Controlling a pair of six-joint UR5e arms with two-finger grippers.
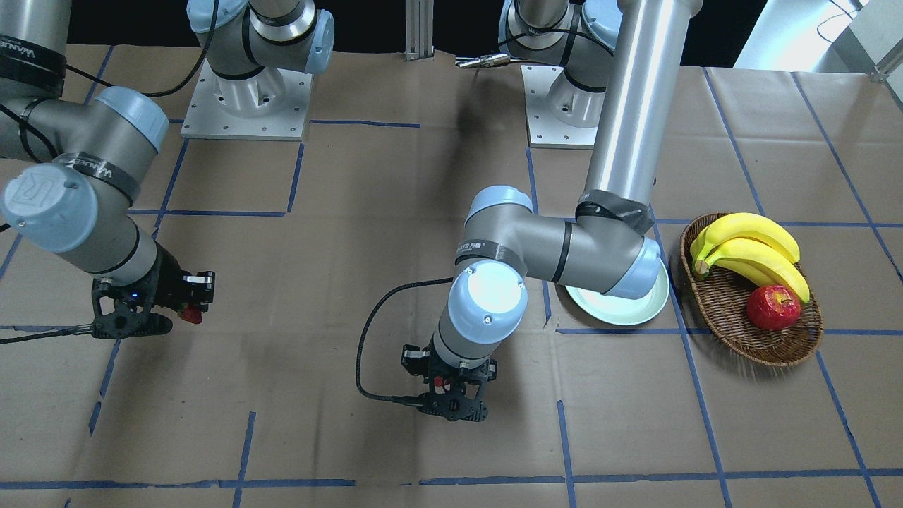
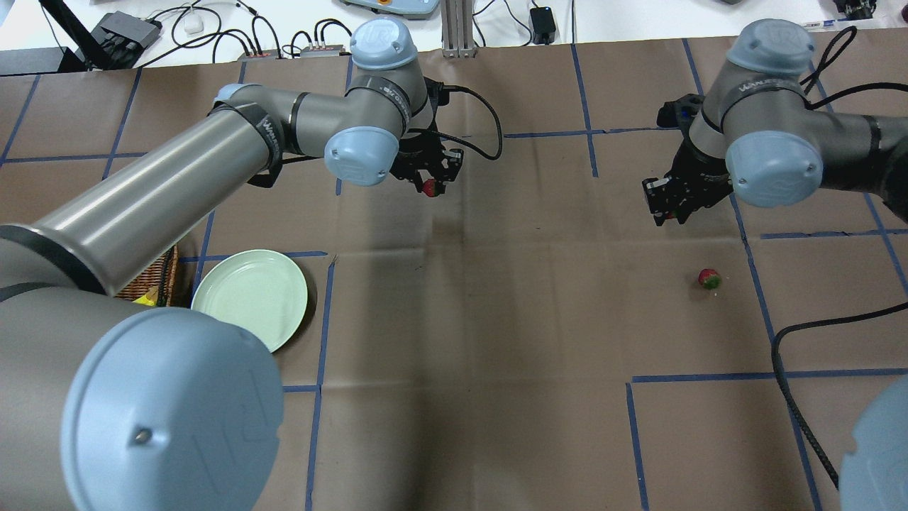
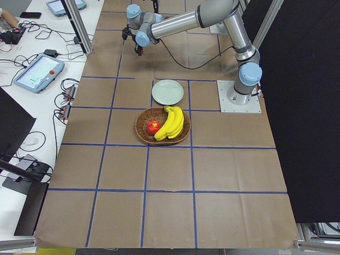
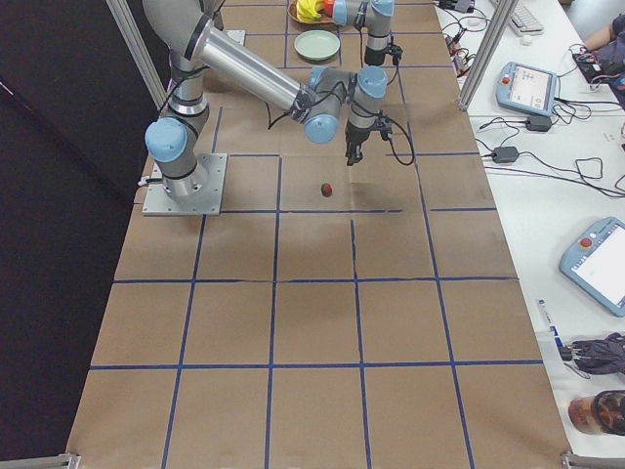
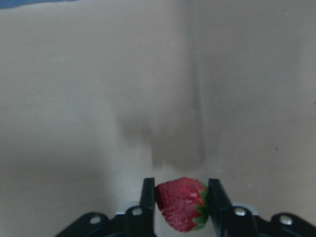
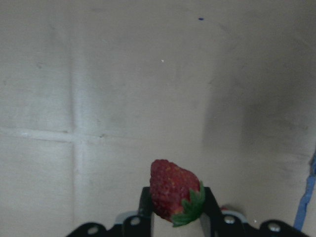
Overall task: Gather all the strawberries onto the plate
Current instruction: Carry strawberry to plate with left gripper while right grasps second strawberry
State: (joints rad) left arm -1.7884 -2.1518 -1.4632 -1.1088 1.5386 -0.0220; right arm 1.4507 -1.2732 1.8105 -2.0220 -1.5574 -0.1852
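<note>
My left gripper (image 2: 428,177) is shut on a red strawberry (image 5: 181,203) with a green cap and holds it above the bare paper at the table's far side; the berry shows between the fingers in the front view (image 1: 439,382). My right gripper (image 2: 670,200) is shut on a second strawberry (image 6: 174,197), also seen in the front view (image 1: 190,315). A third strawberry (image 2: 709,278) lies on the paper, on the robot's side of the right gripper. The pale green plate (image 2: 250,298) sits empty near the left arm, well apart from both grippers.
A brown wicker basket (image 1: 751,331) with bananas (image 1: 751,250) and a red apple (image 1: 773,307) stands beside the plate. The left arm's elbow (image 1: 621,264) overhangs part of the plate in the front view. The table is brown paper with blue tape lines.
</note>
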